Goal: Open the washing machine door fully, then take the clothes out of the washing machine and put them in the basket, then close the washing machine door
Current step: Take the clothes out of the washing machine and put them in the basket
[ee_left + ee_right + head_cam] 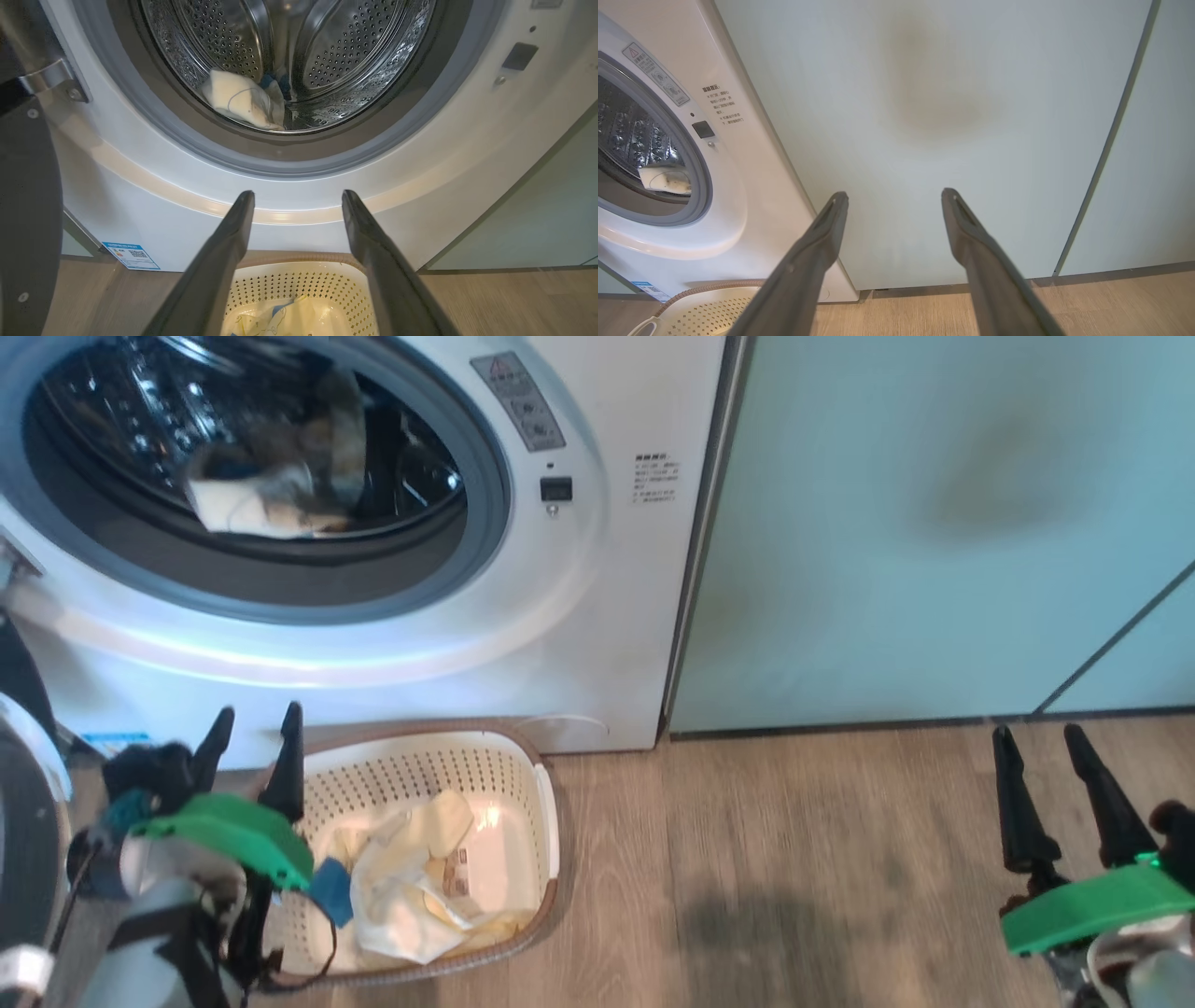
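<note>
At the lower left of the head view, the left gripper [259, 709] has two long black fingers [285, 765] that taper to narrow tips. Behind them sits a bright green curved cover [224, 835], with a teal part beside a black knuckle. A thin black cable [332, 941] loops below it, next to a silver-grey forearm [140, 952] crossed by black straps. At the lower right, the right gripper [1036, 728] has the same black fingers and a matching cover [1092, 896]. In the wrist views the fingers look matte dark grey. In the right wrist view each one has a shallow slot near the tip.
</note>
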Available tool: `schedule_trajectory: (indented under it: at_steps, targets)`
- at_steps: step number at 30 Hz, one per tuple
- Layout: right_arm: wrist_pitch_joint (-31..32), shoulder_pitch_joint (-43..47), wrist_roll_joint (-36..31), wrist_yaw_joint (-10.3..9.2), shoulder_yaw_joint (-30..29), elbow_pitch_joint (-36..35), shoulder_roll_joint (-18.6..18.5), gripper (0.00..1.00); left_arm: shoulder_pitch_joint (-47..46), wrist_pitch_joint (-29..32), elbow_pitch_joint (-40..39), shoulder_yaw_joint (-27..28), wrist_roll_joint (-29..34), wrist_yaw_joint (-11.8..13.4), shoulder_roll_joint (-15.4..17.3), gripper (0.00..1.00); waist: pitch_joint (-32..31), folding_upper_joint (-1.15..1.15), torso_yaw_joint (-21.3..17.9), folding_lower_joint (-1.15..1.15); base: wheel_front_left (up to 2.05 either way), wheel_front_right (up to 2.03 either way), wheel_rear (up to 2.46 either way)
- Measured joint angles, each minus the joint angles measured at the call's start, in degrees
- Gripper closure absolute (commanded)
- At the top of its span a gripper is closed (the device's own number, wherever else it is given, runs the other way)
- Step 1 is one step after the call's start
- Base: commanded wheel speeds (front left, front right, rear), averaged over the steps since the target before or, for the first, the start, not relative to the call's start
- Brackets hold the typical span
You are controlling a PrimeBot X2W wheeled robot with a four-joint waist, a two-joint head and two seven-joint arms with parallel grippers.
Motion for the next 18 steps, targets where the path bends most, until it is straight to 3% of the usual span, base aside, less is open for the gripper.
schedule_trajectory:
  at_steps: [18]
  targets:
    - [0.0,3.2,0.0,-0.01,-0.5,-0.1,0.1,0.00,13.2,0.0,-12.2,6.2,3.0,-1.0,-5.1,0.00,-5.1,0.00,-0.4,0.01,0.00,0.00,0.00]
